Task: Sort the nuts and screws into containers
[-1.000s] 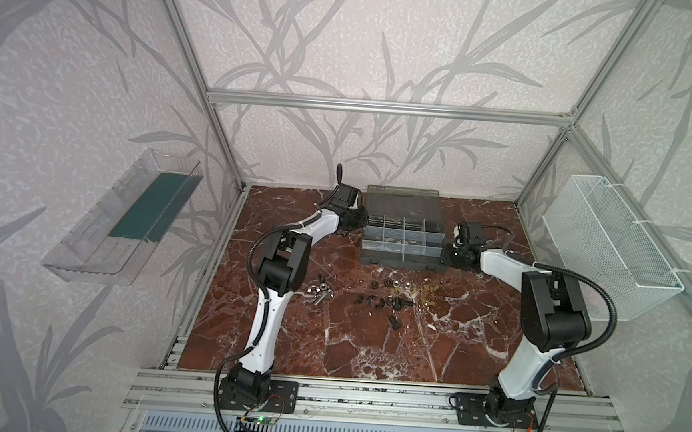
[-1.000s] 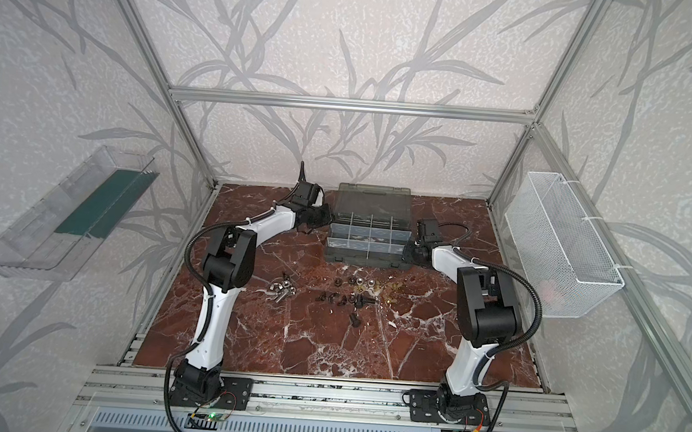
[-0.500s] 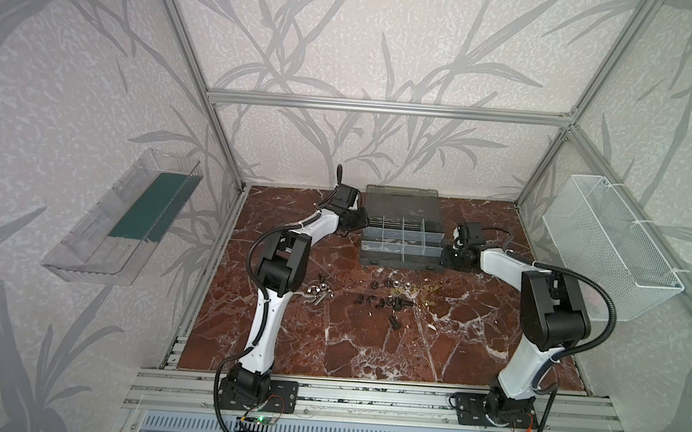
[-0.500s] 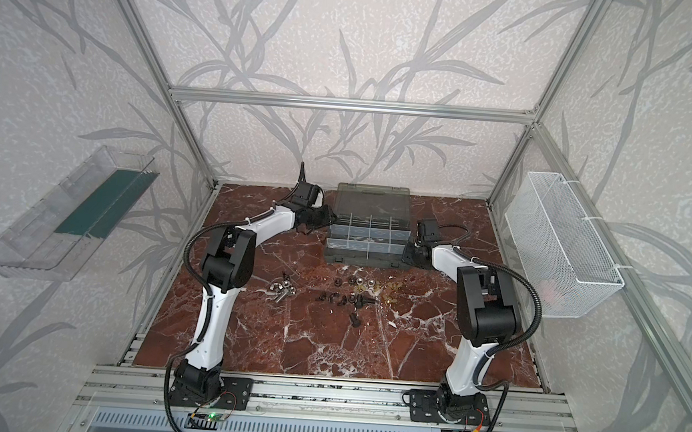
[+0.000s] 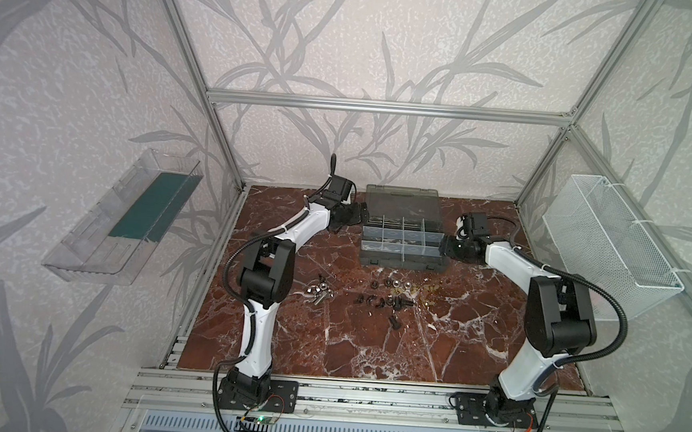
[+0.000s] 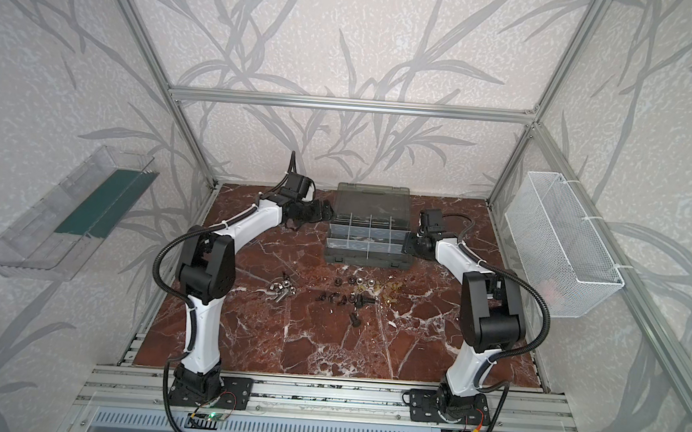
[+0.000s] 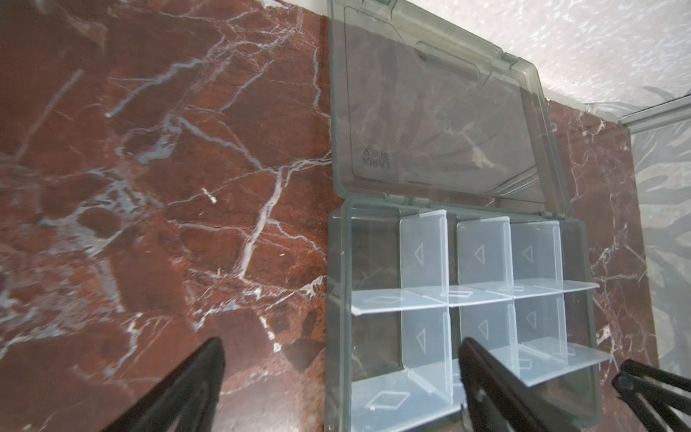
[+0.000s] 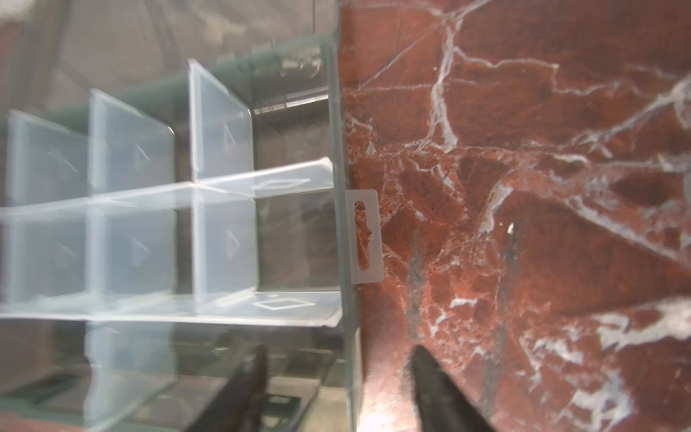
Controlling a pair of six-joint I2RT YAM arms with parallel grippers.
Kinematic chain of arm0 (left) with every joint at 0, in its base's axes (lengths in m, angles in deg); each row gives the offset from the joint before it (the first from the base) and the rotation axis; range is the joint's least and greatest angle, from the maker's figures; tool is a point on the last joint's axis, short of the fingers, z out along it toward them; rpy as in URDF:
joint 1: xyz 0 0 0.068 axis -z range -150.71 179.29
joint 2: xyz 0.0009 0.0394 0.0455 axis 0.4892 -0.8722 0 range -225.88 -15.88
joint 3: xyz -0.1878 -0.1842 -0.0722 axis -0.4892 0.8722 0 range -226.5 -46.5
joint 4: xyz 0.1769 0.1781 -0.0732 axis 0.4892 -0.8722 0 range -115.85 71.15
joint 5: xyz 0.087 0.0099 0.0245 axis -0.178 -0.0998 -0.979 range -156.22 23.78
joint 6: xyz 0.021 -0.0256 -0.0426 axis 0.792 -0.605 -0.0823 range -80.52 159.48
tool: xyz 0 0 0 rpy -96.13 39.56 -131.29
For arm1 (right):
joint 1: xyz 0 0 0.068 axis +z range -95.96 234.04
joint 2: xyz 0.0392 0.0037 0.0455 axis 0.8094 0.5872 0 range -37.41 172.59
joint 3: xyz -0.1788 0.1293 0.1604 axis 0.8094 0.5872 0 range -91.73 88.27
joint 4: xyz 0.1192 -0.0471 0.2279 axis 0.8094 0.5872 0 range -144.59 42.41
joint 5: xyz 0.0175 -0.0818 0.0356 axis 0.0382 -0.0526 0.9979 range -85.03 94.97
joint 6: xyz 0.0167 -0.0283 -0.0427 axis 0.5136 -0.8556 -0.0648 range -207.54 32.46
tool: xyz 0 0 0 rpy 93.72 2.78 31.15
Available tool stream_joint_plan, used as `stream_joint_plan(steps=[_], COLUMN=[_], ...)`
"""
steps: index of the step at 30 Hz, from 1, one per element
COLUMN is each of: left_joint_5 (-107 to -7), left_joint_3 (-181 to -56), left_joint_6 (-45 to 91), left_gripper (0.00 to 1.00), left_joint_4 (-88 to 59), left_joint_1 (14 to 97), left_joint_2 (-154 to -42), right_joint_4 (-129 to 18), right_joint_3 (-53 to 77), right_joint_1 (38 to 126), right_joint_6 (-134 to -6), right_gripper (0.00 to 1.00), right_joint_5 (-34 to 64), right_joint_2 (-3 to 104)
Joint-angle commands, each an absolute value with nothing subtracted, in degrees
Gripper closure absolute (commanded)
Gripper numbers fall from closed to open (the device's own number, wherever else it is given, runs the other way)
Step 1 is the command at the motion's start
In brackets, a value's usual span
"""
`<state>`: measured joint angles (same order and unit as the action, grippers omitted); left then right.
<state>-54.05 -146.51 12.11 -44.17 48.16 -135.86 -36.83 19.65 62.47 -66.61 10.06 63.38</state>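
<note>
Leaf-patterned walls [image 5: 390,41] close in a red marble tabletop [image 5: 327,341] that fills the lower middle of both top views. At the upper centre of that slab sits the grey organiser case [image 5: 399,263], its smoky lid [image 5: 401,202] folded flat back. The containers [image 5: 402,237], divided by clear partitions, show nothing inside in either wrist view.

The left gripper [image 5: 357,215] is at the case's left end and the right gripper [image 5: 444,245] at its right end. Both have their jaws spread apart. In each wrist view the jaws straddle a side wall of the case, one finger over a compartment and one over the marble, holding nothing.

The nuts [image 5: 398,284] and the screws [image 5: 393,321] lie loose in a band across the centre of the frame, just below the case. Silver pieces are to the left, black ones in the middle and brass ones to the right.

The step in hand looks like letting go of the opened case, with sorting not yet begun. To do it well, each gripper should lift straight up before swinging away, so the inner finger cannot snag a divider or drag the case. Each pick should then come from directly above, one piece at a time, starting with outliers.
</note>
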Motion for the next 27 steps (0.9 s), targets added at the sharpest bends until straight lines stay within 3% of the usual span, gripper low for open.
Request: stream_joint_plan(steps=[1,4,9,14,19,27], left_joint_5=[-58.84,-62.97,-69.51,-78.22,-70.3,-72.77], left_joint_3=[-145.83,-145.75,-144.08,-140.46,-142.64,-127.79], left_joint_6=[16.89,20.38,25.8,26.45,21.52,12.69], left_gripper=[0.01,0.01,0.01,0.0,0.01,0.01], left_joint_4=[-51.79,-56.17,-61.28,-61.16,-71.38,-67.53], left_joint_1=[48.14,48.42,48.87,48.63,45.84,45.52], left_joint_2=[-131.35,-128.6,-123.42,-119.25,-120.49,-109.84], right_joint_4=[-37.28,-35.95,-33.87,-41.42,-38.32,-34.28], right_joint_3=[20.05,20.03,19.09,24.1,22.51,21.64], right_joint_1=[61.78,61.24,58.11,57.18,62.09,75.5], right_joint_6=[-67.18,-63.96,-62.59,-61.27,-64.83,-69.48], right_gripper=[0.01,0.01,0.01,0.01,0.01,0.01], right_joint_5=[11.06,7.76,14.22,22.15,18.45,7.51], right_joint_2=[58.29,55.84,53.47,50.37,48.94,46.44])
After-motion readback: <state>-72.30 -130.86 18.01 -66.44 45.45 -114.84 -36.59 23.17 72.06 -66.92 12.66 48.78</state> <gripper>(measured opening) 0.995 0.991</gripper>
